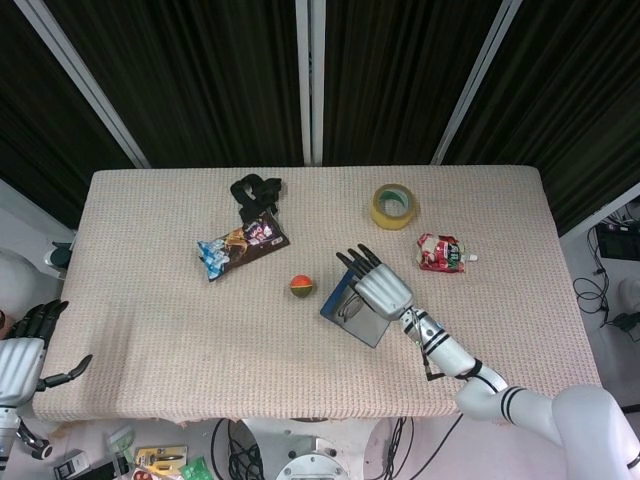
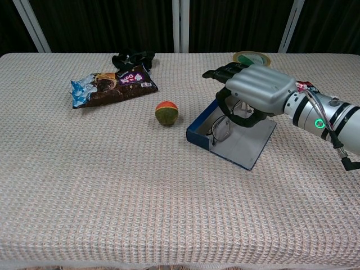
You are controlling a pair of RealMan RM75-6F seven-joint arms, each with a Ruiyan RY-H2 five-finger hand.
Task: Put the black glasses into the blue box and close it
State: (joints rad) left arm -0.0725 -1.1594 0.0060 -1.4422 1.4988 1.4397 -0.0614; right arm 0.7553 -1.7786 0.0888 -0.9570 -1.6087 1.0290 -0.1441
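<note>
The blue box (image 2: 236,147) (image 1: 366,325) lies open on the table, right of centre, with a grey inside and a blue rim on its left. My right hand (image 2: 253,93) (image 1: 378,287) hovers over the box's left half and holds the black glasses (image 2: 220,127) (image 1: 350,305) from above. The glasses hang down into the box, near its blue wall. At the bottom left corner of the head view my left hand (image 1: 22,355) stays off the table, fingers apart, holding nothing.
An orange and green ball (image 2: 167,112) sits just left of the box. A snack bag (image 2: 112,83) and a black strap (image 2: 132,58) lie at the back left. A yellow tape roll (image 2: 250,57) and a red pouch (image 1: 440,252) are behind the hand.
</note>
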